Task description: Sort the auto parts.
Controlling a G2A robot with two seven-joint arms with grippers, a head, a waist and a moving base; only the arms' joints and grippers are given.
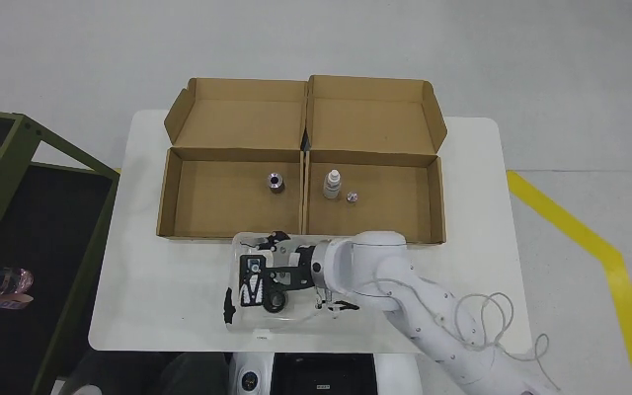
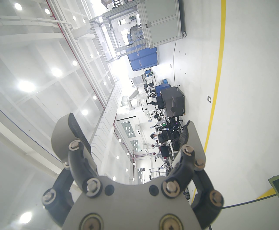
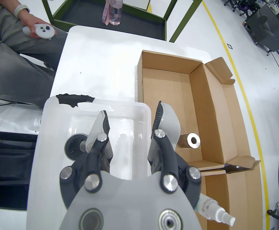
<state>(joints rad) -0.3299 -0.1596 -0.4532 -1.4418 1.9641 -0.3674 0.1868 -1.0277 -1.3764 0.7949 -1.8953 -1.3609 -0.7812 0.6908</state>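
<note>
My right gripper [image 1: 259, 281] [image 3: 131, 113] hangs open over a white plastic tray [image 1: 240, 247] [image 3: 130, 104] at the table's front edge, with nothing between its fingers. A black round part with a short stem [image 3: 74, 148] [image 1: 276, 301] lies in the tray beside one finger [image 3: 99, 128]. Behind the tray stands a two-compartment cardboard box [image 1: 197, 202] [image 3: 165, 91]. A metal cylinder [image 1: 272, 181] [image 3: 191, 141] lies in one compartment. A white spray bottle [image 1: 334, 183] [image 3: 214, 212] and a small metal piece [image 1: 353, 196] lie in the other. My left gripper [image 2: 130, 128] is open, off the table, pointing into the room.
Black tape [image 3: 74, 99] is stuck on the tray's rim. The box's flaps [image 1: 306, 118] stand open at the back. A green-framed rack [image 1: 39, 247] stands left of the table, with a pink bottle [image 3: 112, 12] on it. Bare tabletop [image 1: 168, 286] lies left of the tray.
</note>
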